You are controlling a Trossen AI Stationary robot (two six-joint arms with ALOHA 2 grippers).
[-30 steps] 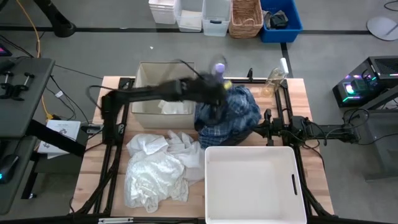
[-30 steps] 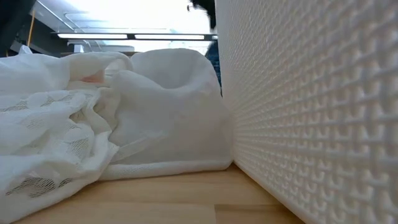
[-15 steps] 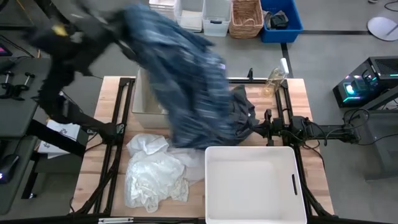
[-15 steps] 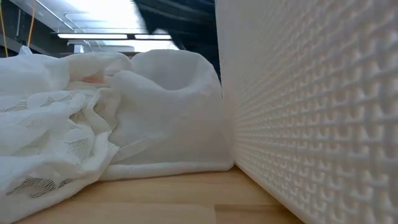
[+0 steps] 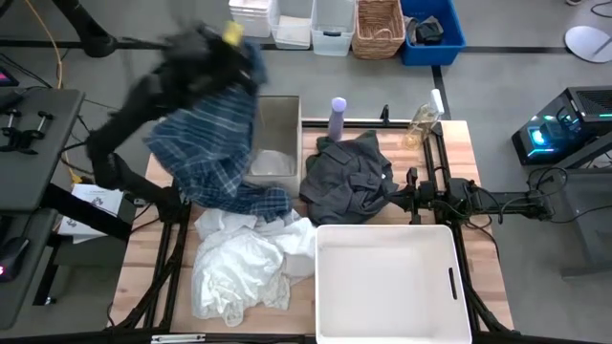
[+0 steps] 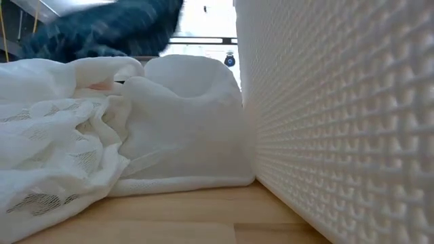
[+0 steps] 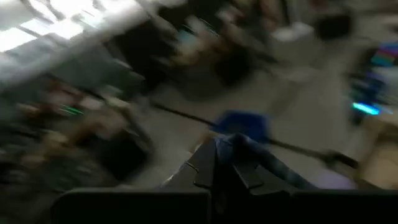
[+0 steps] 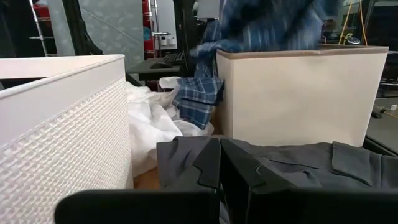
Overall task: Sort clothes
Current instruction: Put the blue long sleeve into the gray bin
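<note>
You've got plaid shirt [image 5: 212, 153] hanging over fabric box [image 5: 273, 143], white pieces [image 5: 244, 263] left of bin [image 5: 387, 282], grey top [image 5: 349, 177] behind bin.

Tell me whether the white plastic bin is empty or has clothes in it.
Empty: the high view shows the white bin's bare floor, no garment inside; the white pile lies beside it.

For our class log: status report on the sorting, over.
Left tool raised high, shut on plaid shirt. Right tool parked low on dark grey top. Shirt tail trails on white pieces.
</note>
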